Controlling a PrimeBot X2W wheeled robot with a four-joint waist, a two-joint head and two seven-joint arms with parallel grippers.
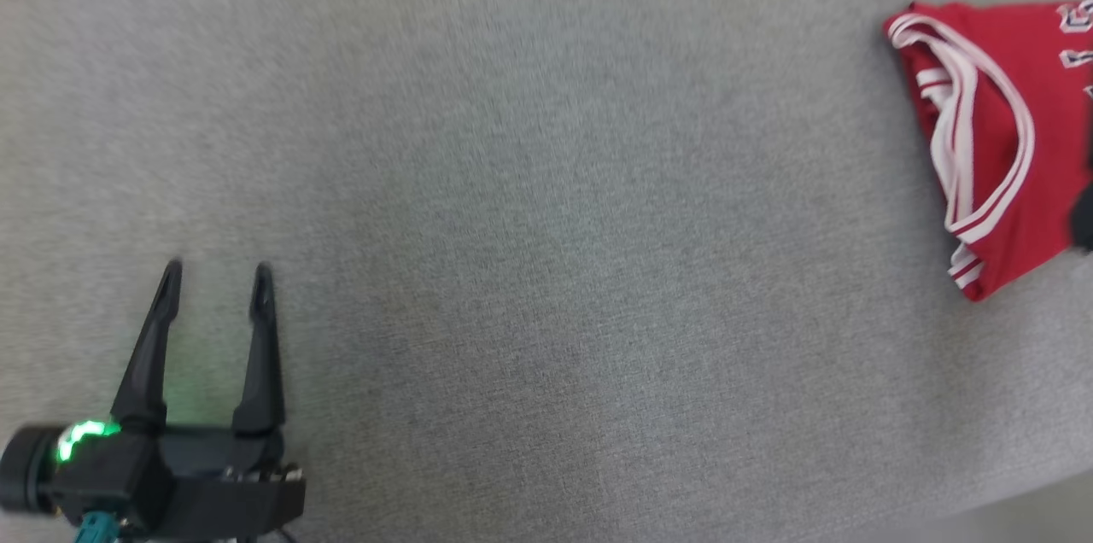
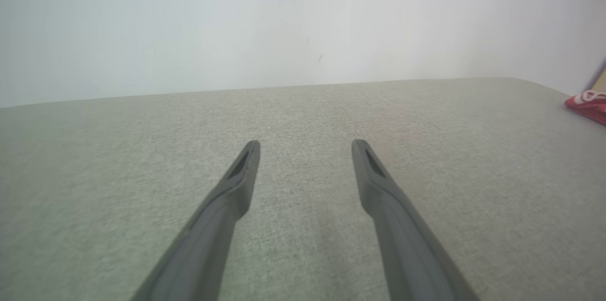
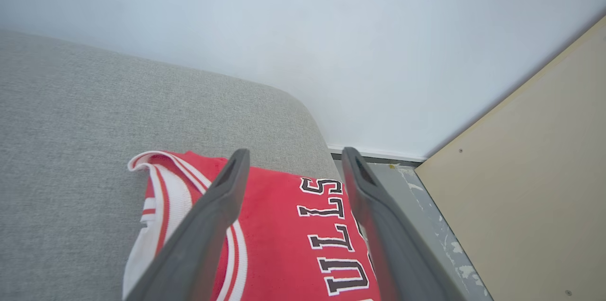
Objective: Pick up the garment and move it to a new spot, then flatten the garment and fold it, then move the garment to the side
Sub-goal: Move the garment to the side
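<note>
The left gripper (image 1: 218, 270) is seen in the head view with its two dark fingers apart over a grey fabric surface (image 1: 546, 227), with nothing between them. A folded red garment (image 1: 990, 125) with white trim is laid well to the right of those fingers. In the right wrist view the right gripper (image 3: 296, 152) is shown with its fingers spread and the garment lying beneath and between them, unclamped. Black-and-white lettering, a pale wall (image 3: 331, 31) and a beige board (image 3: 530, 173) are added there. In the left wrist view, a red corner is glimpsed far right of the fingertips.
</note>
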